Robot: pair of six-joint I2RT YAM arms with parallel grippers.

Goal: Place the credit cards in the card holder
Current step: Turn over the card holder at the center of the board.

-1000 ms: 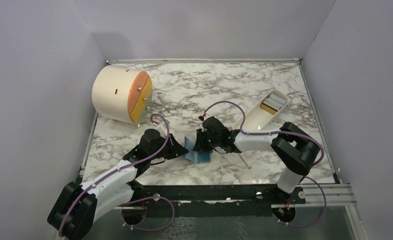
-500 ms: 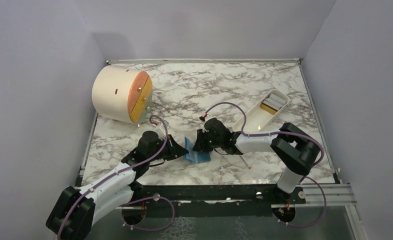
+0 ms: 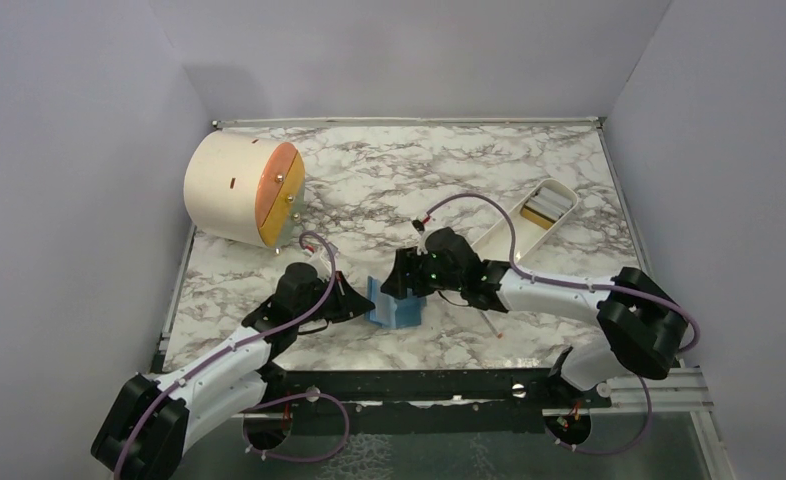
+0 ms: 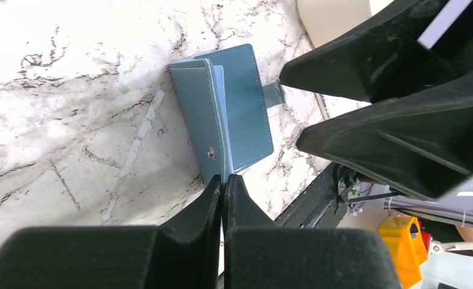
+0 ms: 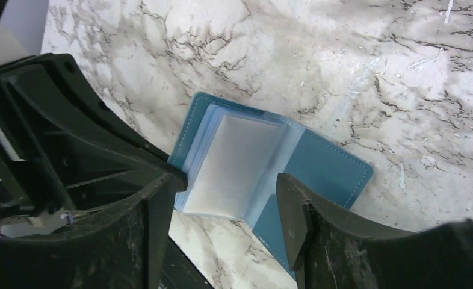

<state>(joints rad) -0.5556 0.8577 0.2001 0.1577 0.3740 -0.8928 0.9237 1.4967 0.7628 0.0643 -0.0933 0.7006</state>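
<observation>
Two hands: left hand [image 4: 222, 180] pinches card holder [image 4: 246, 114] edge, right hand [image 5: 228, 183] spread; only right wrist shows clear sleeves [image 5: 237, 165].

High rear camera looks down; both close wrist views share the card holder [image 4: 241, 114].

We can read no writing, brand, number or sign in any view. The card holder [image 5: 330, 171] shows us only plain teal covers and clear sleeves, and the yellow block [image 4: 401, 241] in the left wrist view's corner is too blurred to tell
</observation>
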